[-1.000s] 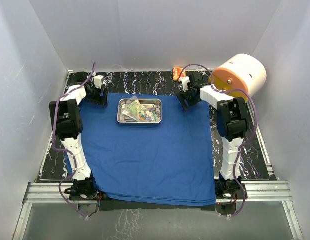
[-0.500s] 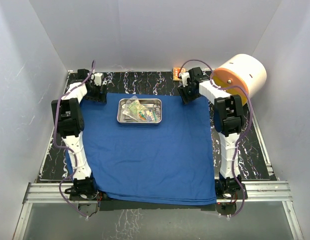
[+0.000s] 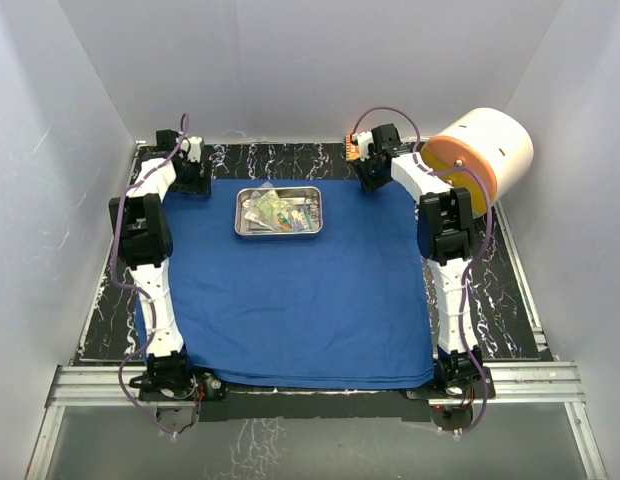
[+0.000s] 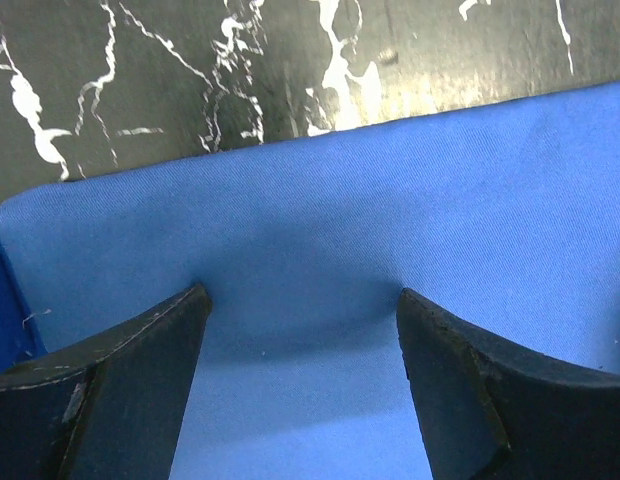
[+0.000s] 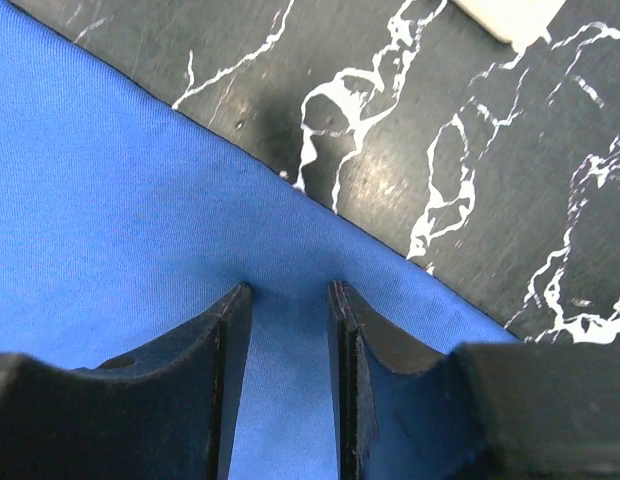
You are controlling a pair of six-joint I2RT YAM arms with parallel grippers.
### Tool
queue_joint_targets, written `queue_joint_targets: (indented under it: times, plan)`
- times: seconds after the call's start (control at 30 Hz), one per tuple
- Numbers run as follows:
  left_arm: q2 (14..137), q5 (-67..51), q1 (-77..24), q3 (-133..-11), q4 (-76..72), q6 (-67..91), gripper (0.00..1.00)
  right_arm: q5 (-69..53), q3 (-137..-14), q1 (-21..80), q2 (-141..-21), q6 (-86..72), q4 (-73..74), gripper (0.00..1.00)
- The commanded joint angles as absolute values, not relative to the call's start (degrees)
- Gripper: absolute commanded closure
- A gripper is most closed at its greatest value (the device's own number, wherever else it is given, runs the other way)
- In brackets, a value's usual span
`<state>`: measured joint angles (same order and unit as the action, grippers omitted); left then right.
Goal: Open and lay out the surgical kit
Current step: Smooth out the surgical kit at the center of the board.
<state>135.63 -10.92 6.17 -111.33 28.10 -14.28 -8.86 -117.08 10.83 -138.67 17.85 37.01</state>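
Observation:
The surgical kit lies open: its royal-blue cloth (image 3: pixel 290 300) is spread flat over the table, and the steel tray (image 3: pixel 312 231) stands on its far half. Clear packets (image 3: pixel 270 212) and slender steel instruments (image 3: pixel 302 216) fill the tray. My left gripper (image 3: pixel 193 183) is at the cloth's far left corner. In the left wrist view it (image 4: pixel 300 293) stands wide open, tips pressed on the cloth (image 4: pixel 390 200). My right gripper (image 3: pixel 368 180) is at the far right corner. Its jaws (image 5: pixel 290 287) leave a narrow gap, tips on flat cloth (image 5: pixel 110 200), nothing pinched.
A big white-and-orange cylinder (image 3: pixel 480 155) lies at the back right, close to the right arm. A small orange box (image 3: pixel 354 148) sits just behind the right gripper. Black marbled tabletop (image 3: pixel 290 162) shows beyond the cloth's far edge. White walls enclose three sides.
Both arms have reached farther back, and the cloth with its tray has slid toward the far wall. The right jaws have narrowed a good deal. The left jaws stay wide.

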Motion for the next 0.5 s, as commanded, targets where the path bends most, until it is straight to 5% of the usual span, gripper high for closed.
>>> queue_joint_targets:
  times: [0.0, 0.47]
  plan:
    - [142.17, -9.31, 6.59, -113.26, 32.16, -13.0, 0.24, -0.22, -118.24, 9.87, -147.68, 20.3, 38.24, 0.67]
    - [151.2, -7.48, 6.42, -127.07, 35.57, -14.58, 0.24, 4.98, -125.28, 9.58, -151.76, 20.53, 37.01, 0.71]
